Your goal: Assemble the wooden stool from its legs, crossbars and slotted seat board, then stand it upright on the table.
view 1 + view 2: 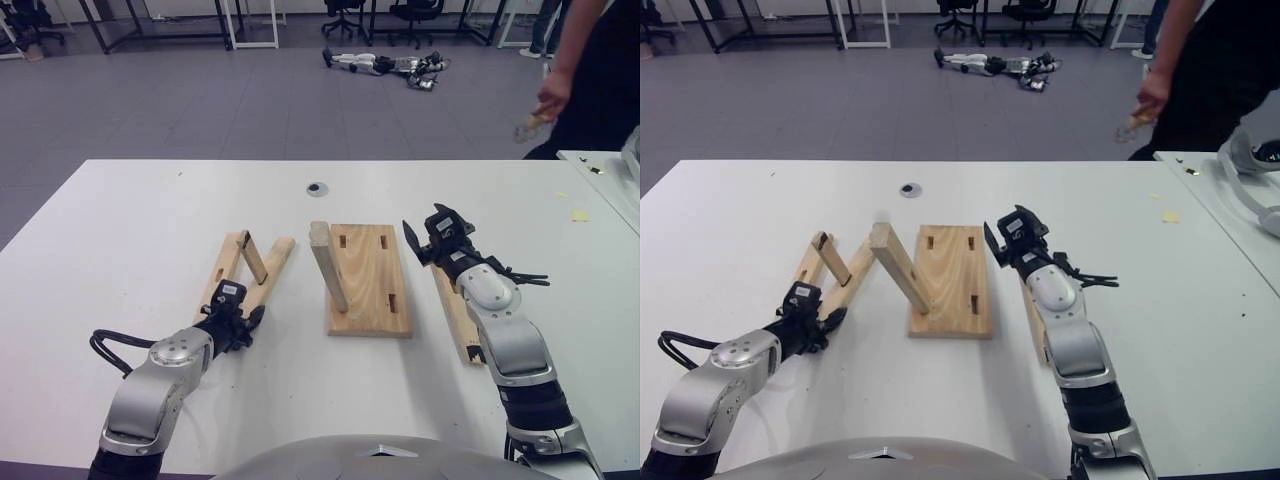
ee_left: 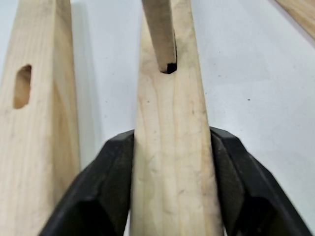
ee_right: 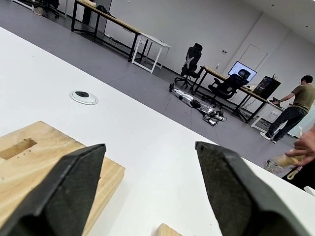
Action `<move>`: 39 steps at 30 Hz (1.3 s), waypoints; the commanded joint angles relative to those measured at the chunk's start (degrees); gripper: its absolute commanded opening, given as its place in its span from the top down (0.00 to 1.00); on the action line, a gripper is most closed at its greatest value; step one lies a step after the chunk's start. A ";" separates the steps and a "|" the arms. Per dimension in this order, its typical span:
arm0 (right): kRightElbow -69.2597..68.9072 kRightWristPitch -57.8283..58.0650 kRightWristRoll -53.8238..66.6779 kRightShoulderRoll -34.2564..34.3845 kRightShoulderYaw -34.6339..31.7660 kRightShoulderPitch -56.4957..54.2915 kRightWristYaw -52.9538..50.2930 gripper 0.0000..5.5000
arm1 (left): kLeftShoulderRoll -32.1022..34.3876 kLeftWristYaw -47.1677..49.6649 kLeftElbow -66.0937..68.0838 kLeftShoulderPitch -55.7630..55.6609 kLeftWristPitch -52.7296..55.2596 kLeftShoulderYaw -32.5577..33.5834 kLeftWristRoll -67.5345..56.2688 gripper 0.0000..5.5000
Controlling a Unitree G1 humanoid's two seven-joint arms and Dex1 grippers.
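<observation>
While the left gripper (image 1: 235, 318) has its jaws clenched on a leg (image 2: 170, 113), crossbar (image 2: 160, 29) just ahead, the right gripper (image 1: 428, 235) jaws gape released; the wood is likely stiff and light, best grasped across flat sides.

Lab, office chairs (image 3: 191, 60), workbenches (image 3: 105, 18), monitor (image 3: 244, 71)

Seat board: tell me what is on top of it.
One wooden leg stands tilted on the seat board, toward its near left corner. Three slots lie bare; the leg's foot covers whatever slot is beneath it.
</observation>
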 commanded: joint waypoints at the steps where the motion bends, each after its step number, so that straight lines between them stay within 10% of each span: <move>1: -0.55 4.08 10.32 4.96 -6.95 -2.35 0.84 0.38 | -1.35 -0.24 1.74 -2.16 -4.03 2.29 -0.16 0.62; 7: 10.67 20.86 51.10 13.18 -27.35 -27.83 1.08 0.38 | 0.08 -16.49 16.81 -29.42 -17.55 4.51 -7.06 0.62; 15: 16.97 28.38 70.76 16.04 -32.45 -38.97 -9.40 0.29 | -2.61 -23.54 23.01 -44.01 -24.71 -0.68 -6.60 0.62; 22: 16.57 27.72 75.23 14.00 -31.73 -39.09 -13.40 0.29 | -1.27 -26.29 21.25 -42.48 -26.04 -2.78 -6.14 0.62; 39: 13.63 21.40 67.72 11.76 -28.06 -34.91 -19.24 0.79 | -0.47 -27.29 22.28 -41.38 -29.94 -4.40 -2.80 0.62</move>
